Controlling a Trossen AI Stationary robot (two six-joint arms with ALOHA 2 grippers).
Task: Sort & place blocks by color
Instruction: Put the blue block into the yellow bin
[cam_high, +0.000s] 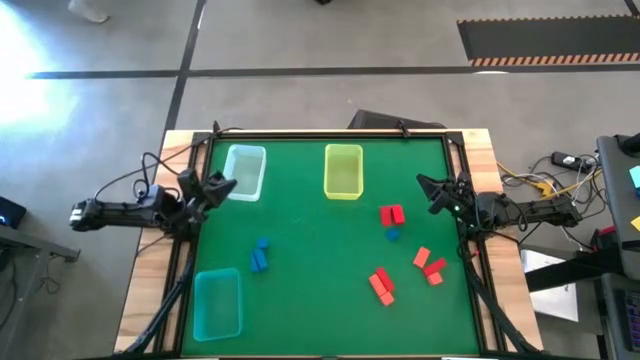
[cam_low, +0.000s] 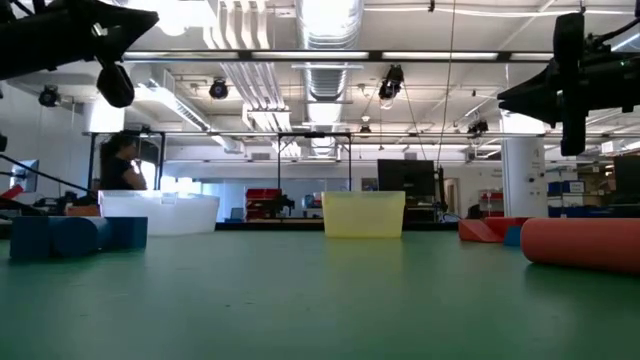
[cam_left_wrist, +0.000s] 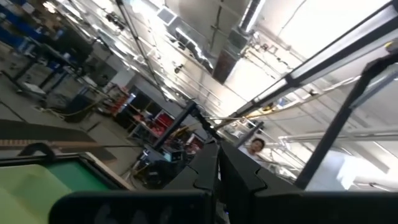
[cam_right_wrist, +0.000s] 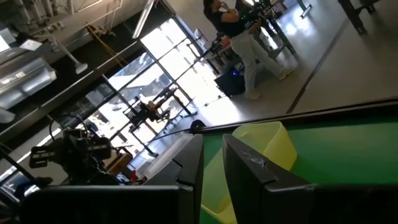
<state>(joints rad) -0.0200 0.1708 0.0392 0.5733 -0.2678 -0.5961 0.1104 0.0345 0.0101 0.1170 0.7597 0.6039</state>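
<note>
Blue blocks (cam_high: 260, 255) lie left of the table's middle and show in the low view (cam_low: 75, 238) too. Red blocks (cam_high: 391, 214) with one small blue block (cam_high: 392, 234) lie right of the middle. Nearer the front edge are orange-red and red blocks (cam_high: 428, 264) and another pair (cam_high: 381, 285). My left gripper (cam_high: 222, 186) hovers over the left edge beside the pale blue tray, shut and touching nothing. My right gripper (cam_high: 428, 188) hovers over the right edge, its fingers almost together (cam_right_wrist: 212, 171), also touching nothing.
The pale blue tray (cam_high: 245, 172) and the yellow-green tray (cam_high: 343, 171) stand along the far edge. The teal tray (cam_high: 217, 303) stands at the near left corner. Bare green mat (cam_high: 320, 260) lies between the block groups. People show in the room beyond the table.
</note>
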